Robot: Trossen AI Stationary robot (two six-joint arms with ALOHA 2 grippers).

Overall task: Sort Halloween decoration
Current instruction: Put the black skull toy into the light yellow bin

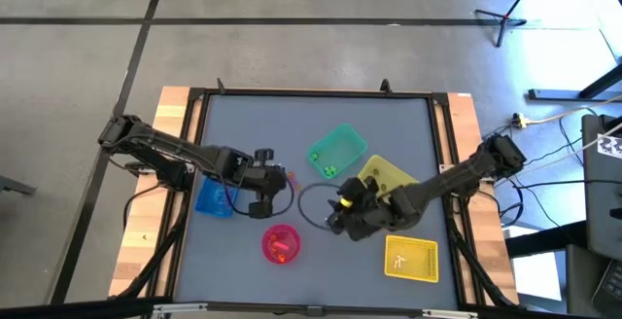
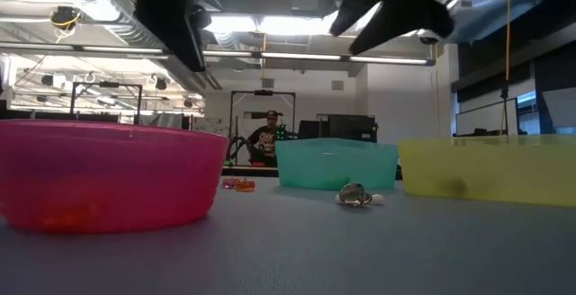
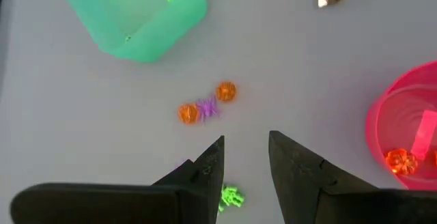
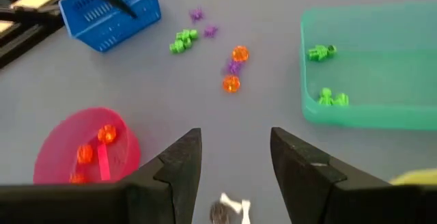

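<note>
The Halloween decoration lies loose mid-table: two orange pumpkins with a purple piece between them, green figures, small purple bits, and a white bone beside a dark grey piece. My left gripper hovers open just short of the pumpkins, with a green figure on the table beside one finger. My right gripper hovers open above the bone. Both grippers face each other across the cluster and hold nothing.
A green bin holds green figures. The pink bowl holds orange pieces. A blue bin stands at the left and two yellow bins at the right. A person stands far behind the table.
</note>
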